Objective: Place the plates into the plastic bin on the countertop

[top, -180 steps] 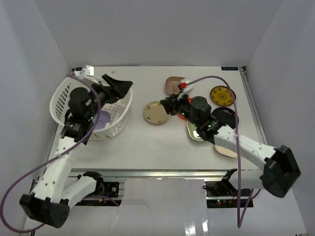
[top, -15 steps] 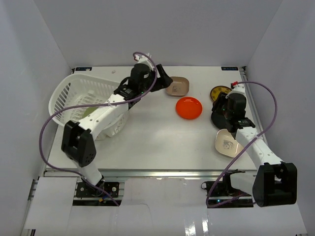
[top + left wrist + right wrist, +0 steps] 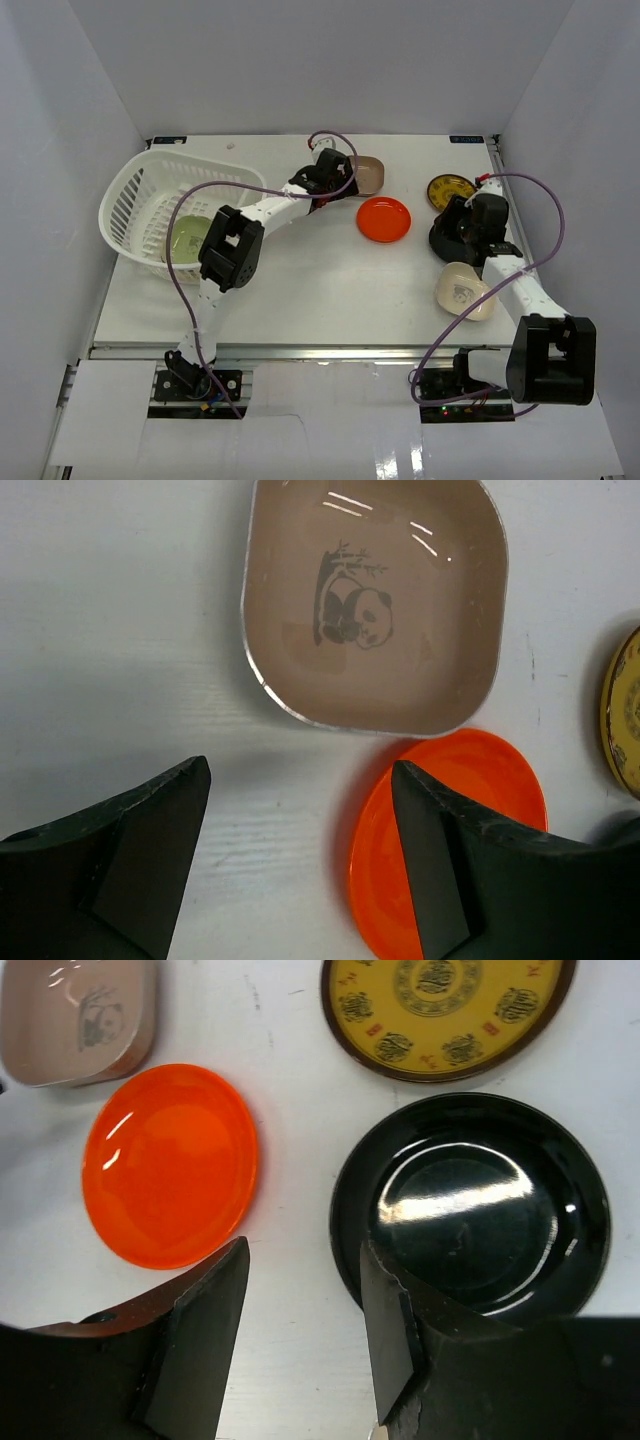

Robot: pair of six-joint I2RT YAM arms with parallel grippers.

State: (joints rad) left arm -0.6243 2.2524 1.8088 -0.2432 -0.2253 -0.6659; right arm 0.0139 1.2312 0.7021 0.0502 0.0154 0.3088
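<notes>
A tan rounded-square plate with a panda (image 3: 375, 605) lies at the back middle of the countertop (image 3: 300, 280). A red plate (image 3: 470, 810) lies just in front of it. My left gripper (image 3: 300, 780) is open and empty above the bare top beside them, its right finger (image 3: 440, 870) over the red plate's left rim. My right gripper (image 3: 303, 1260) is open and empty, its right finger (image 3: 400, 1340) over the left rim of the black plate (image 3: 480, 1200). The mustard patterned plate (image 3: 445, 1010) lies behind the black one. The white plastic bin (image 3: 130, 200) holds a greenish plate (image 3: 190, 237).
A cream plate (image 3: 462, 291) lies near the front right, beside the right arm. The metal rail (image 3: 510, 200) runs along the right edge. White walls close in the back and both sides. The left arm's cable (image 3: 330, 140) loops over the back.
Since six seconds ago two plates have left the countertop. In the last half second my left gripper has moved right, next to the tan and red plates. My right gripper has barely shifted.
</notes>
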